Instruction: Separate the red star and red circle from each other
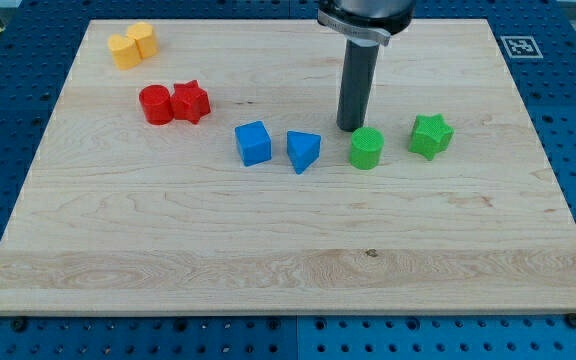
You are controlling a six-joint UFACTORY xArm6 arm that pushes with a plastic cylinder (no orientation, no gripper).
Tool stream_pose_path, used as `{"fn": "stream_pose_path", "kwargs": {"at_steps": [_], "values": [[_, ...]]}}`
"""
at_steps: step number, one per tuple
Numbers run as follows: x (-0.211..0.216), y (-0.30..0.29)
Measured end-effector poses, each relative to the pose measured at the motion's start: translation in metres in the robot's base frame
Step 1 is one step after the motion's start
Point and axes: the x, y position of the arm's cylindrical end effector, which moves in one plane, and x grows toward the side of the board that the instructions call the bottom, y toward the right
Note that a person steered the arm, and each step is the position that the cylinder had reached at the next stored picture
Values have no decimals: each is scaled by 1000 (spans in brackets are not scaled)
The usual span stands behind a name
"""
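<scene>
The red circle [155, 104] and the red star [190, 101] sit side by side and touching at the board's upper left, the circle on the left. My tip [351, 127] rests on the board far to their right, just above and left of the green circle [366, 148]. The rod rises straight up from the tip to the view's top.
Two yellow blocks [133, 44] touch each other at the top left corner. A blue cube [253, 143] and a blue triangle [303, 151] lie mid-board. A green star [431, 135] lies right of the green circle. The wooden board [288, 270] sits on a blue pegged table.
</scene>
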Motion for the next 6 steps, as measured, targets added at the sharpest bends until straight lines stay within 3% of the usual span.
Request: {"fn": "stream_pose_path", "kwargs": {"at_steps": [2,6], "values": [[-51,-20],[-107,-104]]}}
